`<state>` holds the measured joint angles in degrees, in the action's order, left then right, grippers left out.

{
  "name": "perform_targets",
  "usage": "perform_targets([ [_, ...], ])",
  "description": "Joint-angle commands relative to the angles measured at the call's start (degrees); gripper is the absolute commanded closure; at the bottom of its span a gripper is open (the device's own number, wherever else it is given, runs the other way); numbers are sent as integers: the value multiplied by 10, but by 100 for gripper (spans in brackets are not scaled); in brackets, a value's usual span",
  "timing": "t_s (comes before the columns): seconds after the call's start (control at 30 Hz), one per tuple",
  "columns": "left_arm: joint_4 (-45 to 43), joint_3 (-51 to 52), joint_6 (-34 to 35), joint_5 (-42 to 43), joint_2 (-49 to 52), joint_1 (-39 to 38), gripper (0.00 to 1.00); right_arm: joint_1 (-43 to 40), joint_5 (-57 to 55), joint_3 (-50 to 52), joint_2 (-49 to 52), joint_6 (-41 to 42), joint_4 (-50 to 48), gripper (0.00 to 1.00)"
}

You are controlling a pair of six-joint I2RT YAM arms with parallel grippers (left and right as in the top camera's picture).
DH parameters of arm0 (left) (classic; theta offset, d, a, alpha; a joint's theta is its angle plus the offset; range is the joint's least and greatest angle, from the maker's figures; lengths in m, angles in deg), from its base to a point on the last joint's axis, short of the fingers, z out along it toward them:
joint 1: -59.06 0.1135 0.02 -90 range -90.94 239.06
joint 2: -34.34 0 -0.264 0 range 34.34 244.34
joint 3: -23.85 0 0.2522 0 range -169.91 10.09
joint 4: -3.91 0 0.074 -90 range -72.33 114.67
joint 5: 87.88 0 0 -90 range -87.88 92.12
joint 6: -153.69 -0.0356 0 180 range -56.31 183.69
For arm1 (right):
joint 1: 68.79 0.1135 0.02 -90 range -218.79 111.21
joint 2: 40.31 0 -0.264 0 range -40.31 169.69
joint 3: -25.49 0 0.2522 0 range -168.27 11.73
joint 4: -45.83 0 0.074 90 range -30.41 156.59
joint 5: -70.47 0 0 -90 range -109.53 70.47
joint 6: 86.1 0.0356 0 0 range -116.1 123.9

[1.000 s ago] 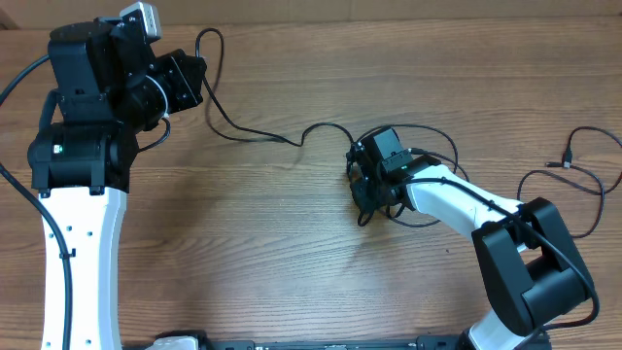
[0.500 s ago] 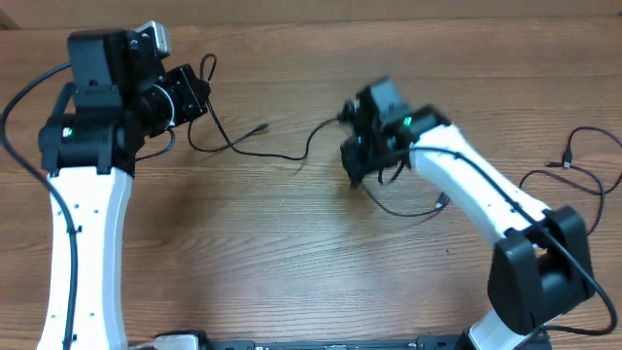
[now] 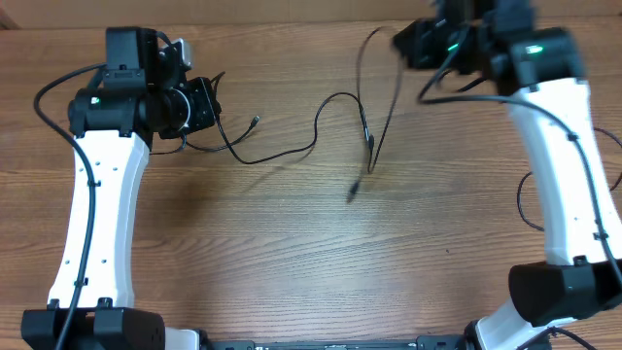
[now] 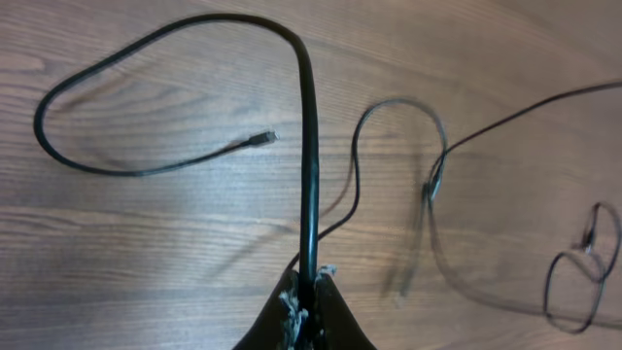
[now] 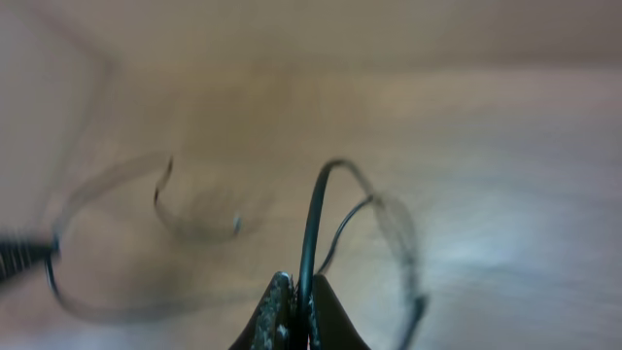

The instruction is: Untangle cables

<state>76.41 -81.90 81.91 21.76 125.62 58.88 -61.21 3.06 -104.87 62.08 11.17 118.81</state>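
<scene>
Even light, blurred right-wrist view

We could read no text, label, brand, number or sign in any of the views.
</scene>
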Motion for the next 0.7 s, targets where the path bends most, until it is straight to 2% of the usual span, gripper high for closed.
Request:
perform_targets([
  [0.0,11,-10,-33,-9,14,-14,96,-66,-51,-54,-19,35,-4,96],
  [0.3,38,-10,-43,-84,25,-40,96,-224,-158,-73,-19,101,-6,96],
  [0.67,38,-10,-45,-84,27,-48,96,-339,-232,-72,-17,114,8,96],
])
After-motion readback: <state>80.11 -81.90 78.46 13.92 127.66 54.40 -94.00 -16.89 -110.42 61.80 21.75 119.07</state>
